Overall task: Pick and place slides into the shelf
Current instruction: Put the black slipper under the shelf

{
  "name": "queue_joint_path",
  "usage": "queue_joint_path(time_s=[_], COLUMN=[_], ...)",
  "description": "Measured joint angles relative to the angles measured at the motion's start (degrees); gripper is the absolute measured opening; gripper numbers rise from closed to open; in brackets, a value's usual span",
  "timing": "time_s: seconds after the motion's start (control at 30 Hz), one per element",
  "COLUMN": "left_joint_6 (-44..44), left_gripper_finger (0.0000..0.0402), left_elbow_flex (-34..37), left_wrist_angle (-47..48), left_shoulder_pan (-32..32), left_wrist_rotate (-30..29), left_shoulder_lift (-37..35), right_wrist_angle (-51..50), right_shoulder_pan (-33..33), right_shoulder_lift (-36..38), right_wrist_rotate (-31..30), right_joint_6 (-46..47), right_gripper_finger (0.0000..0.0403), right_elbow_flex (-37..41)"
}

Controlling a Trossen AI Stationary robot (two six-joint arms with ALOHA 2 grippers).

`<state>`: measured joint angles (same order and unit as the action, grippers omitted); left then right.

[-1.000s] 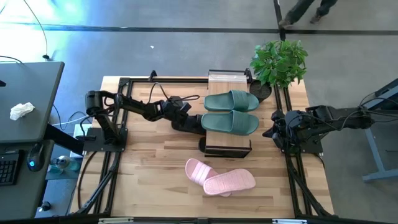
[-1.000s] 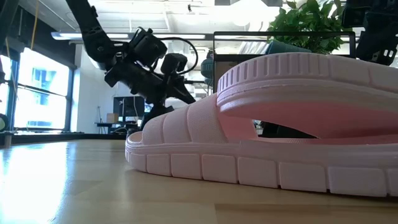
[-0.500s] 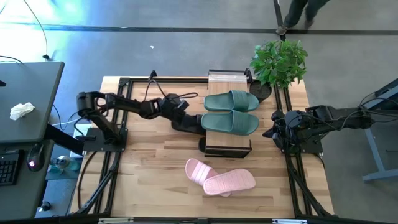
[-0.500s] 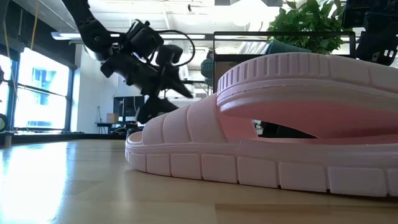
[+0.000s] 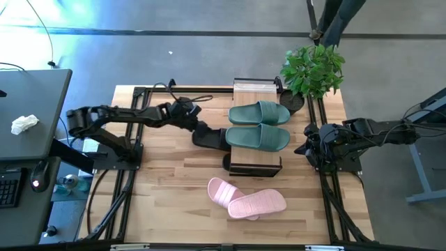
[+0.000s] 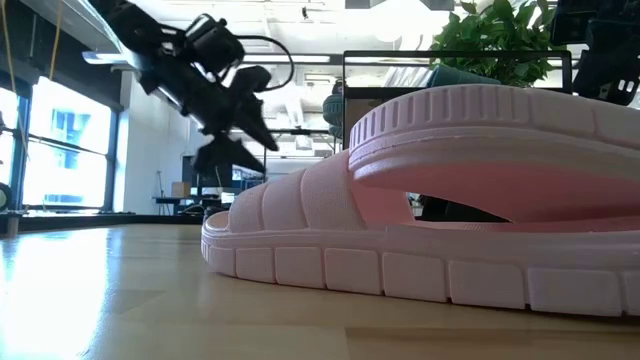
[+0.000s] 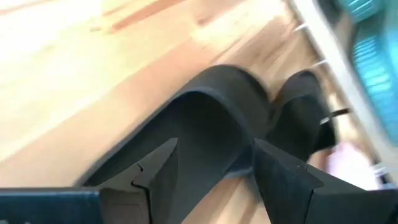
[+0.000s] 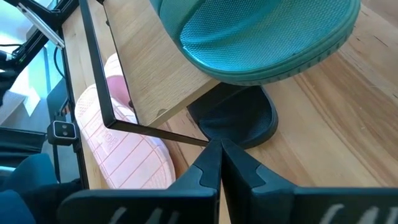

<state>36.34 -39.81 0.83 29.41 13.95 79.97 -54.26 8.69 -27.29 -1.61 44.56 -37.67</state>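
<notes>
Evidently the left gripper [image 5: 197, 128] had drawn back toward the worktop's left edge over the last second, its fingers [image 7: 152, 171] parted and holding nothing, leaving the black slide [image 5: 211, 137] lying against the shelf [image 5: 254, 166], half under its board. That pair looked delivered; the pink slides [image 5: 247, 199] near the front edge remained. The right gripper [image 8: 219, 163], pressed shut, waited at the right edge. Motion blur smeared the left wrist view, and the second black slide [image 8: 239, 119] was mostly hidden beneath the green slides [image 5: 258, 125].
</notes>
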Motion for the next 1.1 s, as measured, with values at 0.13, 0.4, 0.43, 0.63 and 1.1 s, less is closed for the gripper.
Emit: queue_joint_path(time_s=[0.13, 0.4, 0.43, 0.63, 1.1], left_joint_6=[-5.7, -22.81, -24.81, -32.99, -65.55], left_gripper_finger=[0.0186, 0.0186, 0.0186, 0.0186, 0.006], left_elbow_flex=[-0.02, 0.02, 0.02, 0.02, 0.02], left_wrist_angle=[10.38, 30.73, 32.52, 35.76, 28.31], left_shoulder_pan=[0.74, 0.58, 0.58, 1.51, 2.25], left_wrist_rotate=[-2.26, -2.94, -3.96, -16.33, -16.76], left_shoulder_lift=[-4.78, -7.35, -7.34, -7.19, -3.08], right_wrist_angle=[-0.02, -0.02, -0.02, 0.04, 0.09], right_shoulder_pan=[0.0, -0.02, -0.02, -0.02, -0.02], right_shoulder_lift=[0.0, -0.02, 0.0, -0.02, 0.0], right_wrist_rotate=[-0.16, -2.0, -2.43, -4.93, -7.46], right_joint_6=[-0.07, -1.11, -1.12, -1.12, -0.99], right_gripper_finger=[0.0, 0.0, 0.0, 0.0, 0.0], right_elbow_flex=[0.0, 0.0, 0.0, 0.0, 0.0])
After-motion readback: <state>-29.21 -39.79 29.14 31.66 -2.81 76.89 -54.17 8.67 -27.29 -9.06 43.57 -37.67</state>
